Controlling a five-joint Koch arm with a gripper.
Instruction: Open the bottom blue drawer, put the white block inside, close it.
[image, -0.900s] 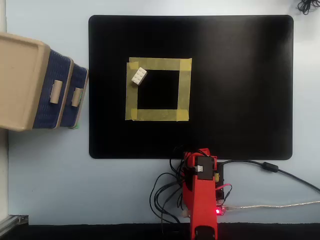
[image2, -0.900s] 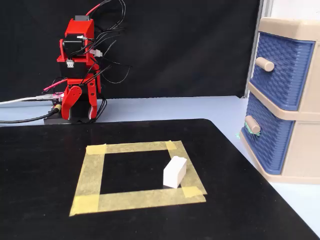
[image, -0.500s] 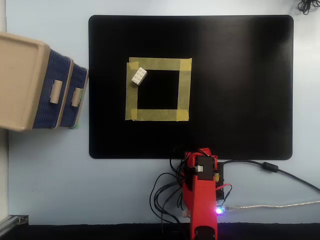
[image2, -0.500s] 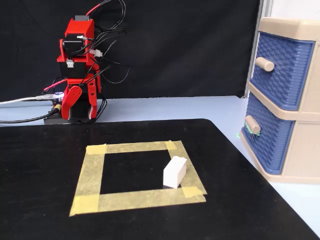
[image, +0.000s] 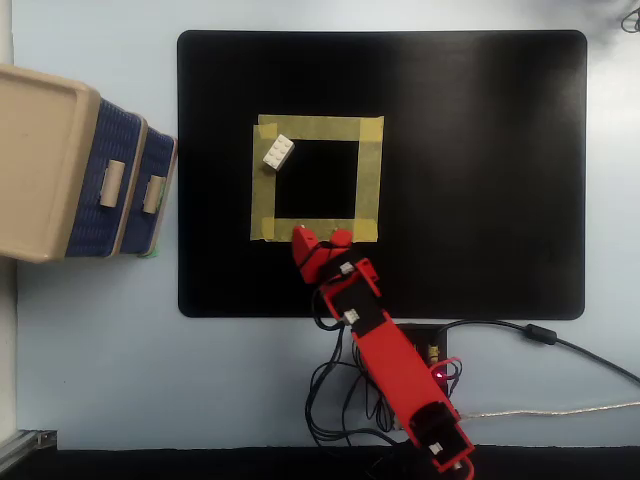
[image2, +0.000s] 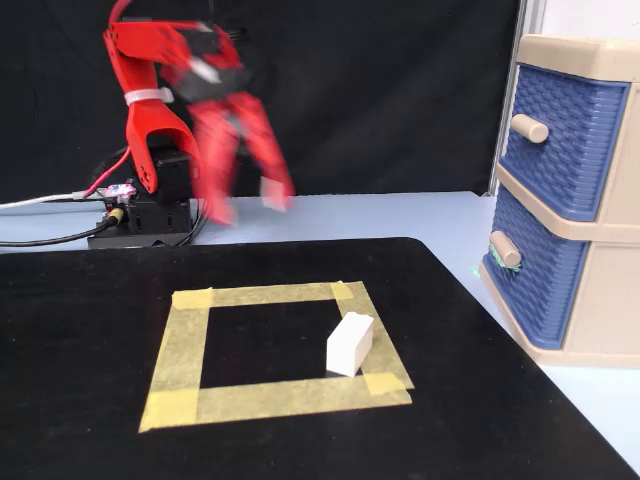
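Note:
The white block (image: 279, 151) lies at a corner of a yellow tape square, partly on the tape; it also shows in the fixed view (image2: 350, 344). The bottom blue drawer (image2: 528, 285) is shut, its beige handle facing the mat; from overhead it is the drawer front nearer the mat (image: 162, 215). My red gripper (image: 321, 238) is open and empty, over the tape edge opposite the block. In the fixed view the gripper (image2: 250, 207) is motion-blurred, raised above the table, jaws spread, far from both block and drawer.
The upper blue drawer (image2: 570, 140) is also shut in the beige cabinet (image: 40, 160). A black mat (image: 480, 180) covers the table's middle, with the yellow tape square (image: 318, 128) on it. Cables and the arm's base (image2: 140, 215) lie behind the mat.

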